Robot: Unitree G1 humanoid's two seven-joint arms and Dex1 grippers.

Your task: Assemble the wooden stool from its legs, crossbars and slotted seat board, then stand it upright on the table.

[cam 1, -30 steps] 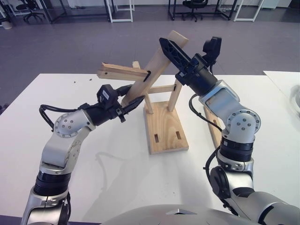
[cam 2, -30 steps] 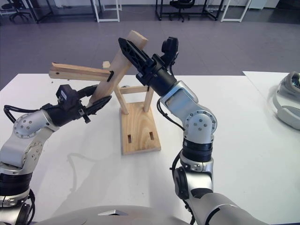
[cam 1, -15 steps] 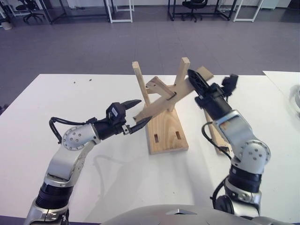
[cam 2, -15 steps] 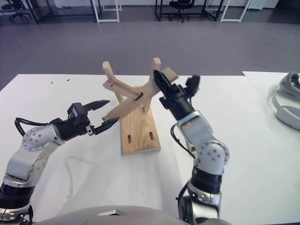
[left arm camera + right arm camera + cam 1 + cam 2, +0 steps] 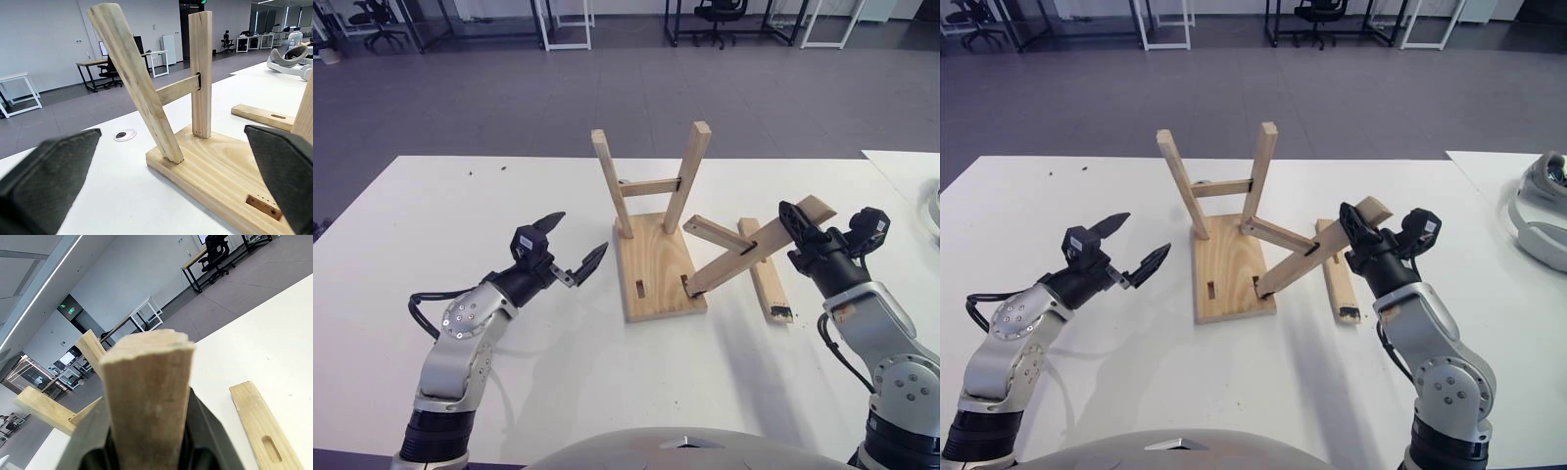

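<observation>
Left eye view, centre: seat board (image 5: 656,269) flat on the white table (image 5: 509,333), two legs (image 5: 611,186) and a crossbar (image 5: 651,186) standing at its upper end. Right of centre: right gripper (image 5: 798,227) clamped on a slanted leg (image 5: 734,262), lower end at the board's lower right slot; loose leg (image 5: 769,284) flat just beside. Lower left: left gripper (image 5: 579,233) spread wide, holding nothing. Left wrist view: dark pads (image 5: 49,186) well apart, board and uprights between. Right wrist view: leg end squeezed between black fingers (image 5: 93,440).

Four legs: two upright legs (image 5: 610,181) left of right claw (image 5: 791,223), one held leg (image 5: 744,257) clamped in it, one flat leg (image 5: 767,284) just beside it. Two crossbars (image 5: 651,186). One seat board (image 5: 658,269), between right claw and left claw (image 5: 579,233).
</observation>
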